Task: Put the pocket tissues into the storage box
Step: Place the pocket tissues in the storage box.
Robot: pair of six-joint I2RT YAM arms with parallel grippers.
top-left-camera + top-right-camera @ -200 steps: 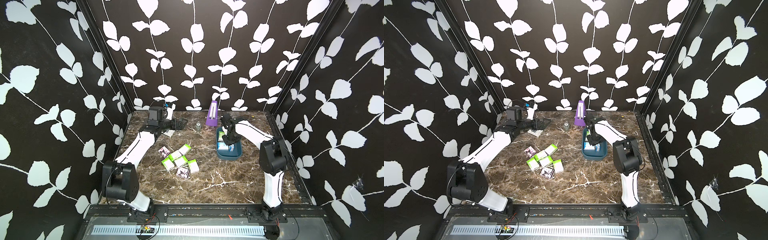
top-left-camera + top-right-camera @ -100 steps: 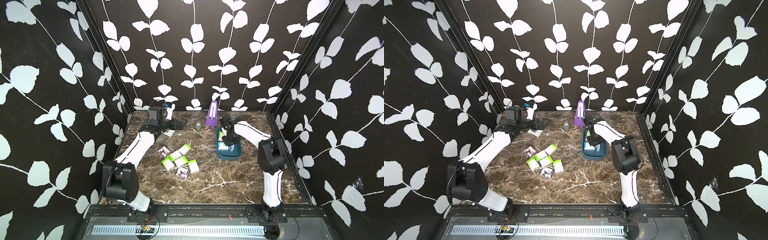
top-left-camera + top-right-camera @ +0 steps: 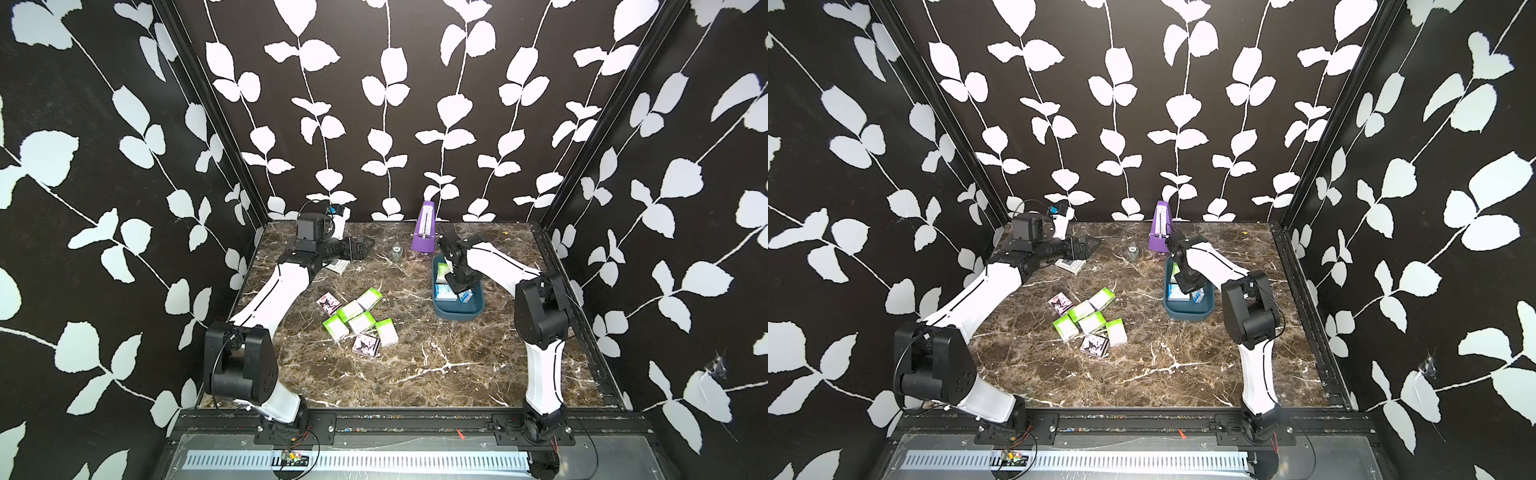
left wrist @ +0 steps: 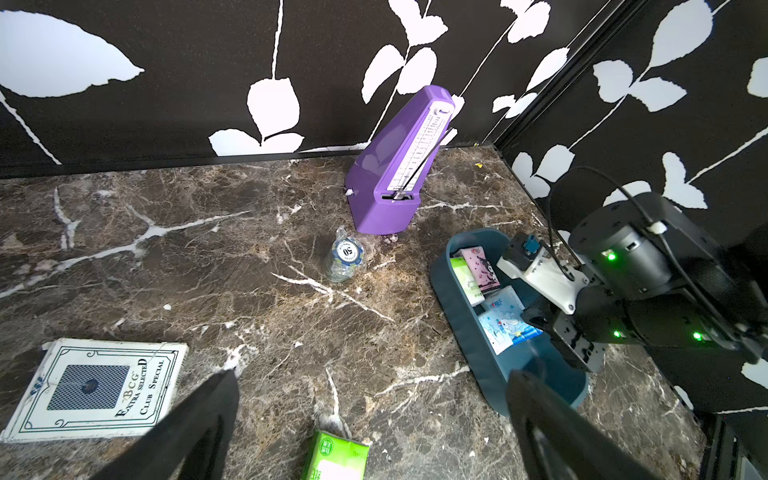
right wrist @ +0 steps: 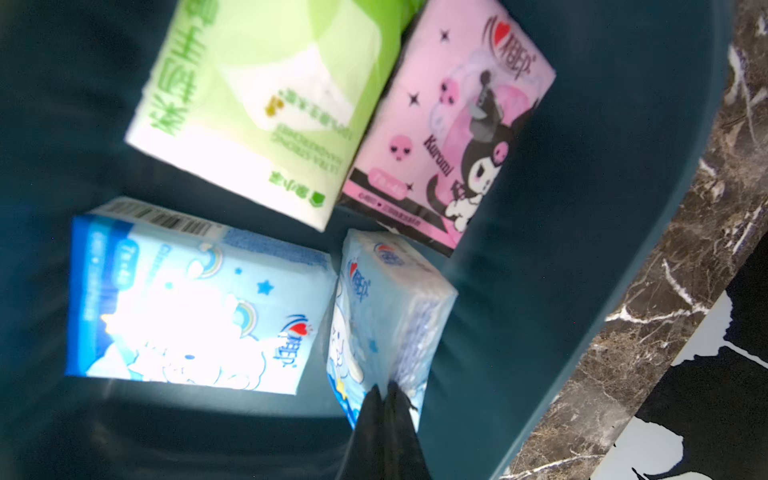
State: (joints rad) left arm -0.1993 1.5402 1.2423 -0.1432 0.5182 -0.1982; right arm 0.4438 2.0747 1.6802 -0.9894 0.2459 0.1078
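Glistening rectangular packets (image 5: 199, 299) — rounded teal tub (image 5: 582, 208)

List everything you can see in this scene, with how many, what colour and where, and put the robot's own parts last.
pocket tissues on table: seven, five white-green and two pink, clustered mid-table
pocket tissues in box: four, two blue, one green, one pink, inside the storage box
storage box: one, dark teal, on the robot's right
metronome: one, purple, upright at the back wall
chip stack: one, clear-wrapped, beside the metronome
card box: one, white with dark square, back left
table: one, brown marble
left gripper: open, near the card box
right gripper: shut, inside the storage box
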